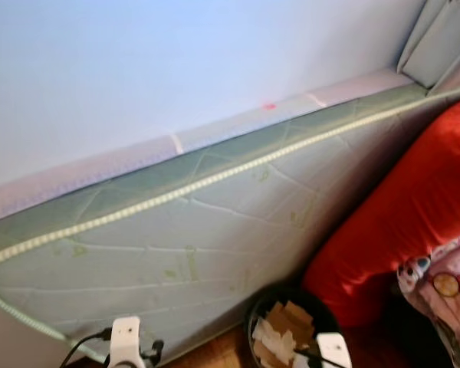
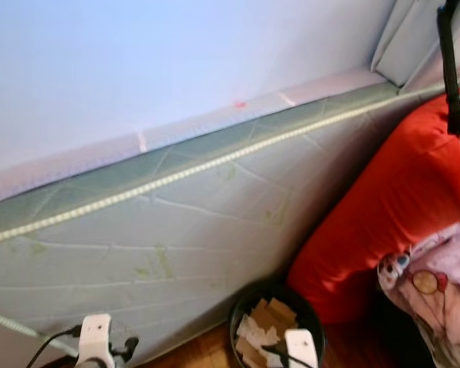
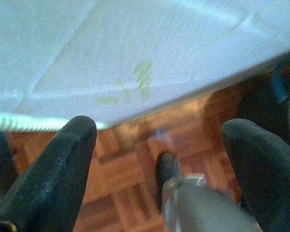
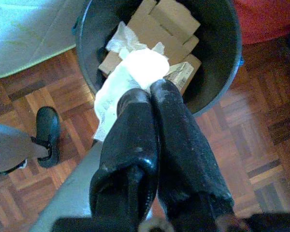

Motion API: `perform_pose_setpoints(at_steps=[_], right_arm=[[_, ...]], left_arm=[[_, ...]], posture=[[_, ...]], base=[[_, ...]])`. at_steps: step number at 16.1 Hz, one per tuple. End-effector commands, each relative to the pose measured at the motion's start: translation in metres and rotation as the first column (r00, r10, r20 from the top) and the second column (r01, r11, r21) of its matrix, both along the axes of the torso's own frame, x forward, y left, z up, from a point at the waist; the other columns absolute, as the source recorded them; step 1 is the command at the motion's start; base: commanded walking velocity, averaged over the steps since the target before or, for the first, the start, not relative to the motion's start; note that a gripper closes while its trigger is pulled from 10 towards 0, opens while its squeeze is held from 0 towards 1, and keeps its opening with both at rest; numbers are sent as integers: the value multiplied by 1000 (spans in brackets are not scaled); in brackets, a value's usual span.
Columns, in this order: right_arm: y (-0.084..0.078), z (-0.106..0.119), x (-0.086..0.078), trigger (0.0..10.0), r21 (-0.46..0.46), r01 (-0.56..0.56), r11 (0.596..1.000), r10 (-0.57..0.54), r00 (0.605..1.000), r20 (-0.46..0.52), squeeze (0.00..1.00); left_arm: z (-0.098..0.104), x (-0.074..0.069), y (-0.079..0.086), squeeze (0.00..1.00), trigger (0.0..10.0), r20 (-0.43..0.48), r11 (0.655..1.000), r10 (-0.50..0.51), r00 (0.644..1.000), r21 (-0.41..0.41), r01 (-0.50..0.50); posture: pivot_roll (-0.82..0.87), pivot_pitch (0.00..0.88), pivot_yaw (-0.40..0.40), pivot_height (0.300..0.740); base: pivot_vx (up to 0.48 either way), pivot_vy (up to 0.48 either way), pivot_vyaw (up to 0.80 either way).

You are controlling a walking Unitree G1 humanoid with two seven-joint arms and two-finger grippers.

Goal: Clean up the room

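One black bin [image 4: 217, 53] sits at the bottom centre of the head views, on the parquet floor [image 4: 261, 130] against one upended mattress [image 1: 215, 230]. It holds several cardboard pieces [image 4: 159, 24]. The right gripper [image 4: 150, 89], fingers pressed together, pinches one white crumpled tissue [image 4: 135, 67] over the bin. The left gripper [image 3: 159, 130] hangs by the mattress, fingers spread. One red cushion [image 1: 414, 199] leans at right.
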State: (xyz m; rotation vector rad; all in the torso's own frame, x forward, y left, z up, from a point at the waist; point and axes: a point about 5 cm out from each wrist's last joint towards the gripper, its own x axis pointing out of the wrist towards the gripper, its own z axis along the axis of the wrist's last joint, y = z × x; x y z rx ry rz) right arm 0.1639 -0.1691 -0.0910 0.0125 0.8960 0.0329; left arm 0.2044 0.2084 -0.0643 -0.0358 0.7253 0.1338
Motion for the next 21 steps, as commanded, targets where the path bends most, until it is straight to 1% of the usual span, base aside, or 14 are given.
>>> perform_pose_setpoints(at_steps=[1,2,4,5,6,7,8,9,10,11,14,15,18,21], right_arm=[[-5,0,-3,10000,10,32,999,-32,999,26,0],[-5,2,-1,10000,26,43,999,-44,997,61,0],[-7,5,0,10000,31,68,997,-70,992,101,0],[-7,5,0,10000,32,80,996,-83,990,110,0],[-11,6,-1,10000,36,139,990,-143,981,134,0],[-11,6,-1,10000,35,146,989,-149,980,135,0],[-13,7,-2,10000,33,169,985,-172,974,149,0],[-15,12,8,10000,36,181,983,-184,962,204,0],[-19,41,48,10000,47,174,984,-178,901,396,0],[-20,57,63,10000,52,166,985,-170,856,489,0],[-24,54,59,10000,62,165,984,-174,855,488,0],[-25,53,56,10000,68,150,986,-164,859,485,0],[-26,50,48,10000,60,158,986,-168,864,474,0],[-26,50,46,10000,64,166,984,-176,860,479,0]], left_arm=[[9,12,-5,0,10000,84,1000,-24,996,-11,25],[17,22,-8,0,10000,159,999,-33,987,-24,37],[30,34,-13,0,10000,265,997,-53,963,-32,64],[33,37,-15,0,10000,292,997,-57,955,-31,69],[45,43,-18,0,10000,393,996,-59,918,-37,80],[46,43,-19,0,10000,402,996,-61,914,-37,82],[51,42,-20,0,10000,452,997,-45,891,-39,70],[54,40,-19,0,10000,477,998,-33,878,-36,58],[58,38,-18,0,10000,504,998,-21,864,-36,46],[63,36,-17,0,10000,530,999,-31,847,-19,48],[69,27,-15,0,10000,558,998,-54,828,9,59],[71,20,-17,0,10000,562,996,-82,823,25,83],[70,3,-23,0,10000,549,997,-76,833,15,81],[72,-1,-30,0,10000,539,994,-90,838,-3,109]], posture=[[-28,101,-41,729],[-29,102,-46,729],[-24,102,-57,729],[-24,101,-59,729],[-26,98,-66,729],[-25,96,-67,729],[-26,92,-70,729],[-28,86,-72,729],[-28,82,-73,729],[-30,78,-73,729],[-30,60,-73,729],[-29,56,-72,729],[-23,36,-73,729],[-27,34,-71,729]], base=[[0,0,0],[0,0,0],[0,0,0],[0,0,0],[0,0,0],[0,0,0],[0,0,0],[0,0,0],[0,0,0],[0,0,0],[0,0,0],[0,0,0],[0,0,0],[0,0,0]])
